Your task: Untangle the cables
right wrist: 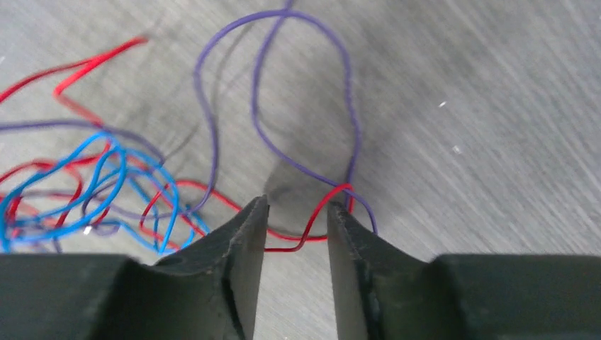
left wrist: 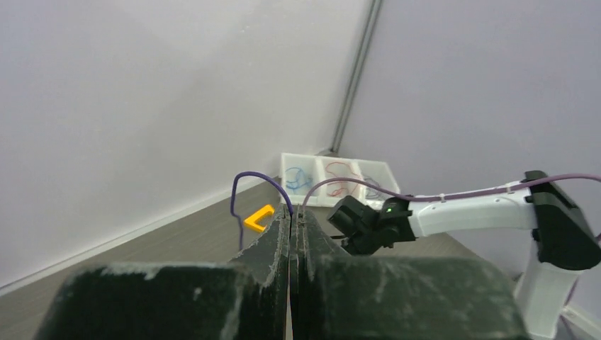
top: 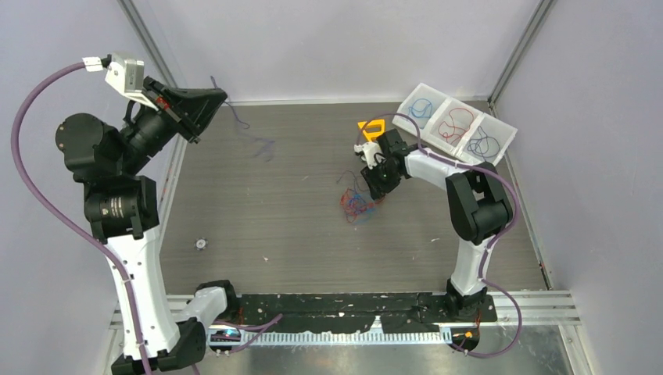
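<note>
The cables lie as a red, blue and purple tangle [top: 357, 205] on the table in front of the right arm. My right gripper [top: 374, 186] hovers low over the tangle's edge. In the right wrist view it [right wrist: 296, 212] stands open, and a red wire [right wrist: 319, 212] crosses loosely between the jaws. A purple loop [right wrist: 305, 92] lies just beyond, and the blue and red strands [right wrist: 92, 191] spread to the left. My left gripper [top: 213, 100] is raised at the back left and is shut [left wrist: 292, 214] on a purple cable [left wrist: 241, 177] that hangs towards the table [top: 262, 144].
A white three-part tray [top: 469, 107] at the back right holds separate coiled wires and also shows in the left wrist view [left wrist: 336, 159]. An orange plastic triangle [top: 374, 127] lies beside the right gripper. A small pale object [top: 202, 244] sits near the left front.
</note>
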`<state>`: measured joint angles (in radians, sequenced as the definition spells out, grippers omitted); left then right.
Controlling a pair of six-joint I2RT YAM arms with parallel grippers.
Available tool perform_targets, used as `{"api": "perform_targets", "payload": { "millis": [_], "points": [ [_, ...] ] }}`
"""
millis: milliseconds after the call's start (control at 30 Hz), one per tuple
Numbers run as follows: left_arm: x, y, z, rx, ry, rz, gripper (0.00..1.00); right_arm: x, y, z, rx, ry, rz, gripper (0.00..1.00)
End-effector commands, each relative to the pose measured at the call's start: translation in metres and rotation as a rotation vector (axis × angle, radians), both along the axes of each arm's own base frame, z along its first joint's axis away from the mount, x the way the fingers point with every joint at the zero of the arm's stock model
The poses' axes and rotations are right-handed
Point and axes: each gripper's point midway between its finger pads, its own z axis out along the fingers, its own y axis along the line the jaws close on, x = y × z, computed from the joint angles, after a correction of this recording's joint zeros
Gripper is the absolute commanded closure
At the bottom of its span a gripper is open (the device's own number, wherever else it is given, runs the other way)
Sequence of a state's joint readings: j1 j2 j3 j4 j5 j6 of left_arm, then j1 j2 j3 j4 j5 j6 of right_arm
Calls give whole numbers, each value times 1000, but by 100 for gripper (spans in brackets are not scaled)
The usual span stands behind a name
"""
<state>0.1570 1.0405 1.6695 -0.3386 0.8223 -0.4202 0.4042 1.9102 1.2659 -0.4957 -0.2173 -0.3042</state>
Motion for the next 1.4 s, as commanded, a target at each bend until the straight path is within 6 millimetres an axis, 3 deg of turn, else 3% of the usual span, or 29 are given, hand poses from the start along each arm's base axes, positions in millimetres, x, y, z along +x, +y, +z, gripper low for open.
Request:
{"api": "perform_targets", "payload": {
  "millis": [0, 100, 200, 233, 267, 300, 367, 500, 733, 867, 1067, 1367],
  "points": [
    [5, -9, -10, -72, 69, -92, 100, -23, 17, 56, 153, 0, 76, 46],
    [7, -17, -26, -73, 110, -135, 100, -31, 28, 108, 266, -54, 120, 28],
    [11, -32, -48, -60, 155, -192, 100, -27, 26, 171, 316, -167, 150, 19],
    [13, -38, -56, -54, 174, -212, 100, -34, 22, 180, 321, -154, 159, 16],
    [15, -44, -65, -49, 192, -231, 100, -34, 22, 204, 333, -210, 196, 14],
    [15, -53, -72, -42, 206, -261, 100, -40, 17, 211, 328, -203, 203, 9],
    [16, -68, -86, -24, 232, -310, 100, -52, 12, 245, 354, -267, 249, 3],
    [14, -94, -104, -6, 280, -407, 100, -80, 15, 296, 443, -367, 341, 4],
    [-12, -145, -113, 3, 334, -649, 100, -113, 65, 378, 714, -537, 462, 5],
    [-28, -166, -110, -3, 349, -768, 100, -120, 90, 399, 787, -595, 530, 5],
    [-49, -189, -100, -24, 387, -968, 100, -120, 114, 411, 843, -648, 577, 5],
    [-60, -201, -97, -30, 391, -1039, 100, -156, 122, 399, 882, -575, 731, 4]
  ]
}}
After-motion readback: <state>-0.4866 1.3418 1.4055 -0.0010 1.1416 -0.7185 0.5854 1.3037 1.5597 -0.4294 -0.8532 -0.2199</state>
